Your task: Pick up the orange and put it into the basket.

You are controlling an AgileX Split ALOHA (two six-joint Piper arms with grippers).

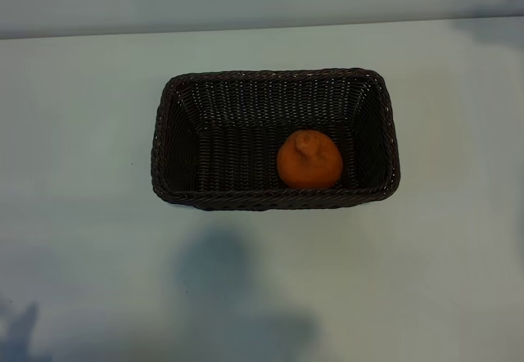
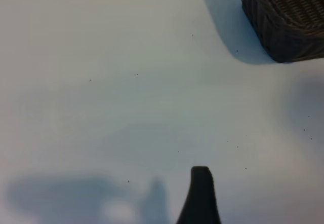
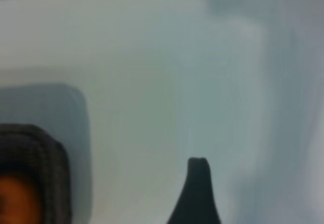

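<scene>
The orange [image 1: 309, 161] lies inside the dark brown wicker basket [image 1: 270, 76], toward its right front corner, knobby stem end up. Neither gripper shows in the exterior view. In the left wrist view, one dark finger [image 2: 201, 196] of my left gripper hangs over bare table, with a corner of the basket [image 2: 276, 31] farther off. The right wrist view shows one dark finger [image 3: 197, 193] of my right gripper above the table, beside a basket corner [image 3: 50, 168] with the orange [image 3: 17, 201] in it. Nothing is held by either gripper.
The pale table [image 1: 82, 239] spreads all round the basket, and its far edge [image 1: 246, 28] runs behind it. Soft shadows [image 1: 217, 272] fall on the table in front of the basket.
</scene>
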